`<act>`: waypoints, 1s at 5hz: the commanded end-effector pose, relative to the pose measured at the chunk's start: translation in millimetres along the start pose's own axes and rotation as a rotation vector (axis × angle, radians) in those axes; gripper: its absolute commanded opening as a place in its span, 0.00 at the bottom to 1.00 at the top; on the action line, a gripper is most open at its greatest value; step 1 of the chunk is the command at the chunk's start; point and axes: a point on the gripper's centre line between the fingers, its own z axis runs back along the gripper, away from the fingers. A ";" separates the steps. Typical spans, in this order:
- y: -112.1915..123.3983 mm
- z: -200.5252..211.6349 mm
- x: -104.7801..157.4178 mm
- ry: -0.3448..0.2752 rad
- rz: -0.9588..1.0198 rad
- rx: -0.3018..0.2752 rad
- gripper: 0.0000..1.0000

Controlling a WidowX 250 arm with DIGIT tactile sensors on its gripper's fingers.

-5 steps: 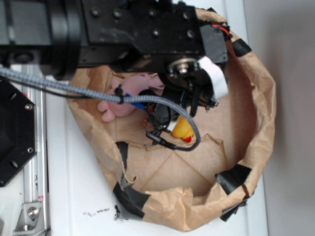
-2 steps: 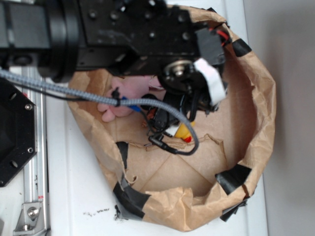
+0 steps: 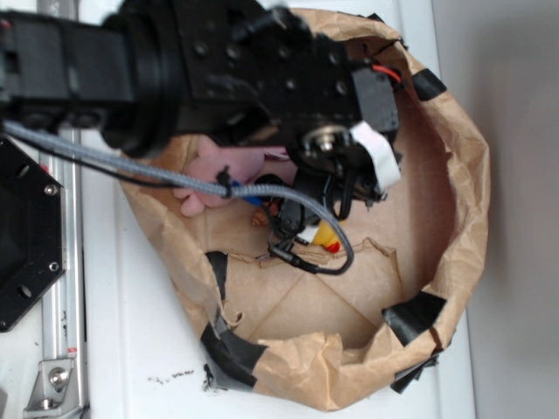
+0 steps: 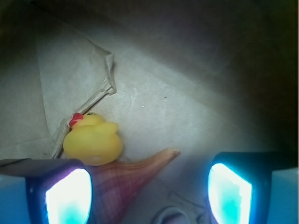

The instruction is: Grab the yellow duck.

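The duck (image 4: 93, 140) is not yet grabbed. In the wrist view it sits free on the paper floor of the bag (image 3: 454, 218), in the lower left of the frame, touching the pointed shell (image 4: 126, 177) below it. The gripper (image 4: 148, 186) is spread wide, its two pads at the bottom corners with nothing between them. What is left, I judge: shift toward the duck, lower, close and lift. In the exterior view the arm (image 3: 218, 70) covers most of the duck, beside a pink plush (image 3: 223, 170).

Exterior looks straight down from above on paper bag (image 3: 454, 175), arm blocking its top. Wrist cam sits close inside, facing bag floor. Shared: yellow duck (image 3: 327, 236) (image 4: 93, 140).
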 end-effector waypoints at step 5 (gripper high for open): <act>-28.5 -26.8 26.9 -0.033 -0.099 0.015 1.00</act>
